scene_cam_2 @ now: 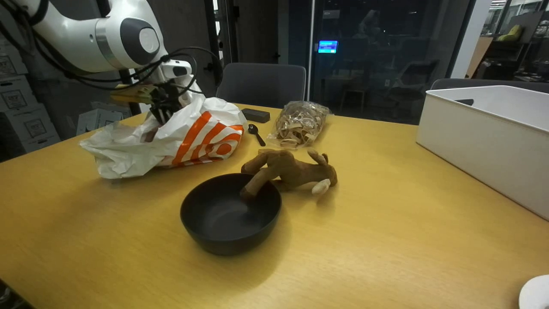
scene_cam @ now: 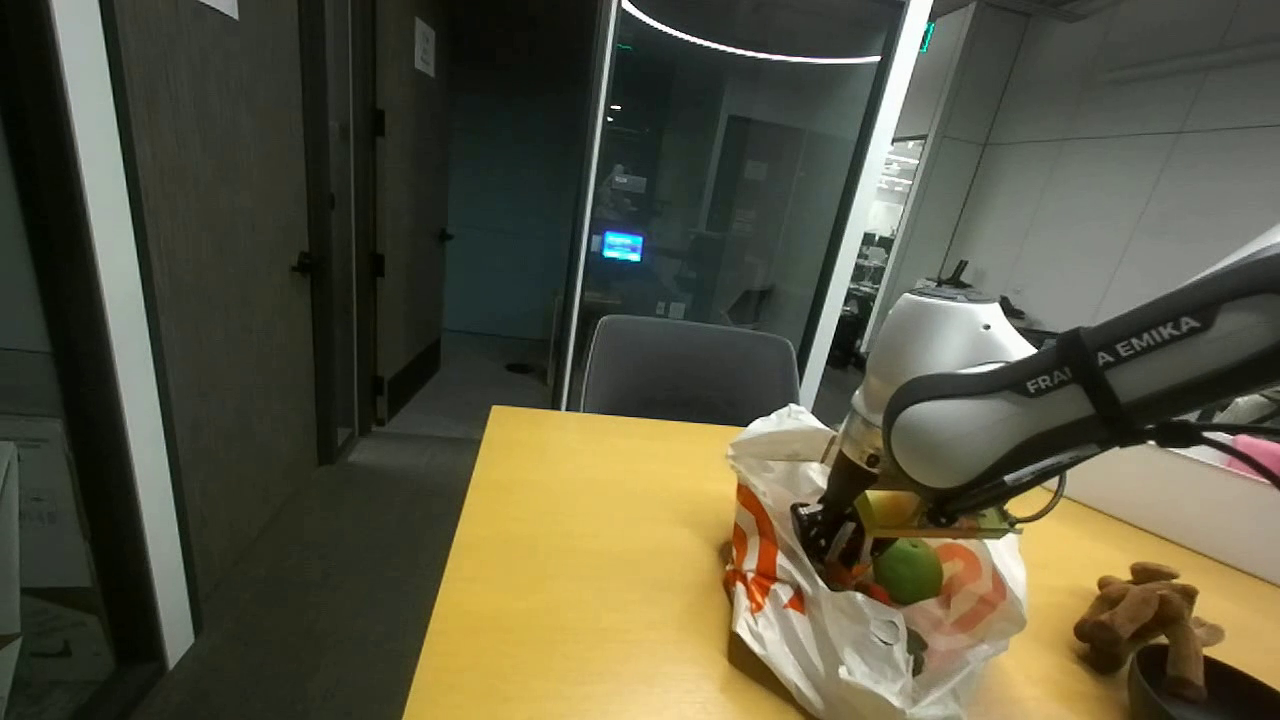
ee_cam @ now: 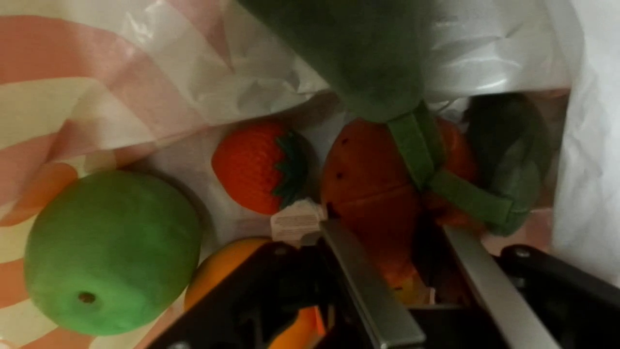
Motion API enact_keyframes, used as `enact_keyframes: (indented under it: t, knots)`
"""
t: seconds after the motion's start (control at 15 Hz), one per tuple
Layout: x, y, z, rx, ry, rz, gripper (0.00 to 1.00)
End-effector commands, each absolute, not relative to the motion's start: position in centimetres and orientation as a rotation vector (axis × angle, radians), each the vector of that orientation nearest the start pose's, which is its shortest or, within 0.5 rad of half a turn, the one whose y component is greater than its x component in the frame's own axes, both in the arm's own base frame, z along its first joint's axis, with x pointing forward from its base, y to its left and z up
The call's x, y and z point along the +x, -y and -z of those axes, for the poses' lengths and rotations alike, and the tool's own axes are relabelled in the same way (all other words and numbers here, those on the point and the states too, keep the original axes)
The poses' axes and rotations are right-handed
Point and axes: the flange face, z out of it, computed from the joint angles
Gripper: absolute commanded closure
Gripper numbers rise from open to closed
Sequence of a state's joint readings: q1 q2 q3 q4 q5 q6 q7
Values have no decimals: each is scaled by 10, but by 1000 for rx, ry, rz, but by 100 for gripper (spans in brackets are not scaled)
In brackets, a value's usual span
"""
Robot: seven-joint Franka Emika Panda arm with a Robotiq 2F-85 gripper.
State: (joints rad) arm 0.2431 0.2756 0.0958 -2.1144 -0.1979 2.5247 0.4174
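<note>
A white plastic bag with orange print (scene_cam: 780, 590) lies on the yellow table, its mouth open. My gripper (ee_cam: 392, 228) reaches down into it in both exterior views. In the wrist view the jaws stand partly apart around an orange-red plush toy (ee_cam: 368, 179) with dark specks and green strips (ee_cam: 411, 145). One finger lies against the plush; a dark shadow by the opposite finger hides whether that one touches. Nearby lie a red strawberry (ee_cam: 247, 167), a green round fruit (ee_cam: 114, 252) and an orange fruit (ee_cam: 218, 266), partly covered by the gripper. Dark green plush (ee_cam: 358, 58) hangs above.
A black bowl (scene_cam_2: 227, 214) stands on the table, a brown plush animal (scene_cam_2: 291, 169) leaning over its rim. Behind are a clear bag of pale pieces (scene_cam_2: 300, 124), a black spoon (scene_cam_2: 257, 135) and a dark block (scene_cam_2: 256, 115). A white bin (scene_cam_2: 484, 141) stands at the side.
</note>
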Motion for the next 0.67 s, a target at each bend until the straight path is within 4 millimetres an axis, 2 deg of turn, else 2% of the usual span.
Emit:
enact_keyframes:
  t: [0.0,0.2,0.27,0.6]
  knots:
    - [560,-190,-309,-3151,128,215,91]
    - [560,-182,-323,-3100,167,179,96]
    - [559,-178,-327,-3099,180,163,94]
    - [553,-152,-362,-3092,274,127,94]
